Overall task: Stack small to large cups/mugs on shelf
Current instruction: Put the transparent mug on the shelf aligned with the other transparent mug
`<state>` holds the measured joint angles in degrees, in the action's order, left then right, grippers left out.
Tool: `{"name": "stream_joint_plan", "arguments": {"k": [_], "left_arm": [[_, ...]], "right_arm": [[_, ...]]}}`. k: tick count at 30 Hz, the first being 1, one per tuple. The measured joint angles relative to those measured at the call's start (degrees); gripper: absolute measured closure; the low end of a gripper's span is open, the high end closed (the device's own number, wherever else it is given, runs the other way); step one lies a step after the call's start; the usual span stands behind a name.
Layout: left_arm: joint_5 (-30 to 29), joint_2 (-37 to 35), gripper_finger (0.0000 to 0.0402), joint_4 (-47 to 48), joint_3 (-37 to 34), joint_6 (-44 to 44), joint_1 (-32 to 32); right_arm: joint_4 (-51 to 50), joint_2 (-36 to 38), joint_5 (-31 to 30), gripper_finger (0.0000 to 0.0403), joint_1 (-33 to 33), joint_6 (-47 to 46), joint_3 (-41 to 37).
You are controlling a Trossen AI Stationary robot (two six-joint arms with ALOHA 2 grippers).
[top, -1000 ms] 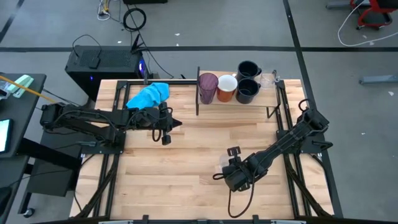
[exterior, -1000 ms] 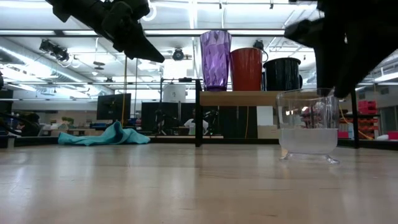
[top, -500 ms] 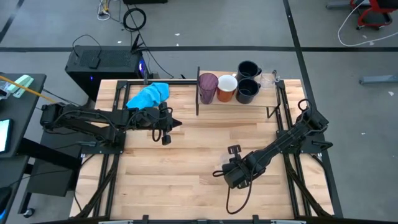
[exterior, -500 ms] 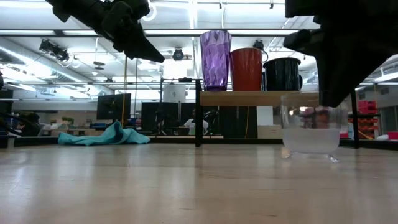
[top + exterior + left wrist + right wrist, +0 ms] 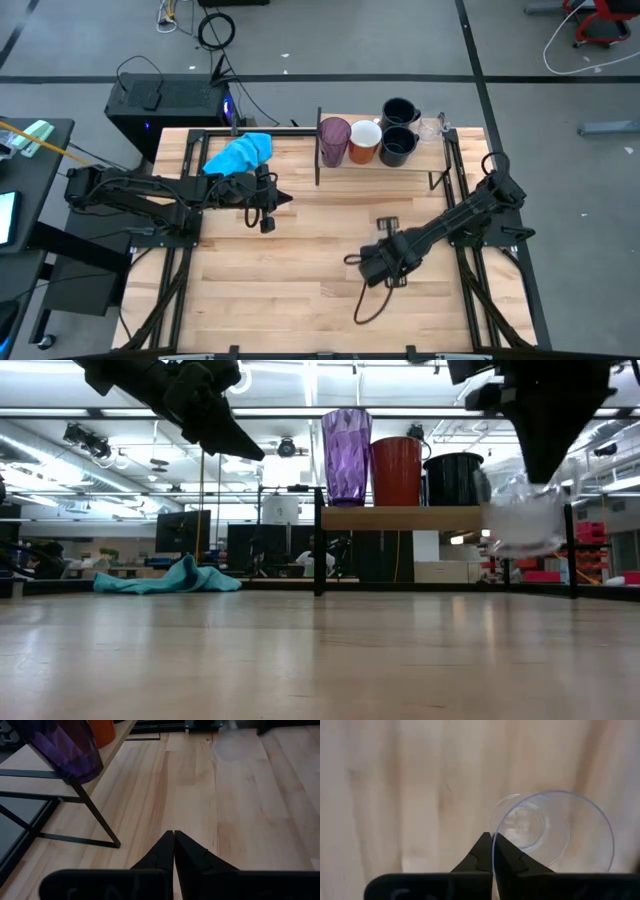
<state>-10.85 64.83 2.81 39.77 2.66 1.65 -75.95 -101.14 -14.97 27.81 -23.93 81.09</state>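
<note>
Since the earlier frames, one small clear plastic cup (image 5: pixel 521 518) has been lifted off the desk (image 5: pixel 300 285) by the right gripper (image 5: pixel 372 266), which has also shifted slightly toward the shelf (image 5: pixel 415 163).

From above, six cups are counted. Five are on the shelf at the far edge of the desk: one tall translucent purple tumbler (image 5: pixel 334 141), one orange mug (image 5: pixel 364 141) with a white inside, two black mugs (image 5: pixel 398 147) one behind the other, and one clear cup (image 5: pixel 431 127) at the end, faint and hard to make out. The sixth is at the right gripper, near the desk's middle. One blue cloth (image 5: pixel 240 153) lies at the far left. The left gripper (image 5: pixel 267 205) is held just beside the cloth, over the desk.

From desk level, the lifted cup is seen hanging tilted in the air, pinched at its rim, level with the shelf board. The tumbler, orange mug and one black mug stand upright in a row.

In the left wrist view, the left jaws are seen pressed together, holding nothing.

In the right wrist view, the right jaws are seen closed on the round rim of the clear cup, its smaller base visible through it.
</note>
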Motion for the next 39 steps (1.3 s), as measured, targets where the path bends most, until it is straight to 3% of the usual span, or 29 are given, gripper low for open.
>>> {"name": "stream_joint_plan", "arguments": {"k": [3, 8, 17, 25, 39], "left_arm": [[0.02, -0.01, 0.0380, 0.03, 0.00, 0.00, -0.02], [0.02, -0.01, 0.0372, 0.35, 0.00, -0.02, 0.00], [0.00, -0.01, 0.0376, 0.37, 0.00, 0.00, 0.00], [0.02, 0.01, 0.0378, 0.48, 0.00, -0.04, -0.02], [0.01, 0.01, 0.0378, 0.45, 0.00, -0.02, 0.00]], "right_arm": [[-8.40, 0.35, 0.46, 0.0395, -1.38, -3.18, 2.68], [-13.07, 5.38, 0.56, 0.0388, -3.08, -3.53, 2.91], [-14.16, 18.97, -0.13, 0.0395, -8.76, -3.25, 2.79], [-14.09, 27.97, -1.07, 0.0396, -16.69, -1.52, -2.23], [-14.08, 33.29, -3.43, 0.0392, -29.03, 6.41, -4.67]]}}
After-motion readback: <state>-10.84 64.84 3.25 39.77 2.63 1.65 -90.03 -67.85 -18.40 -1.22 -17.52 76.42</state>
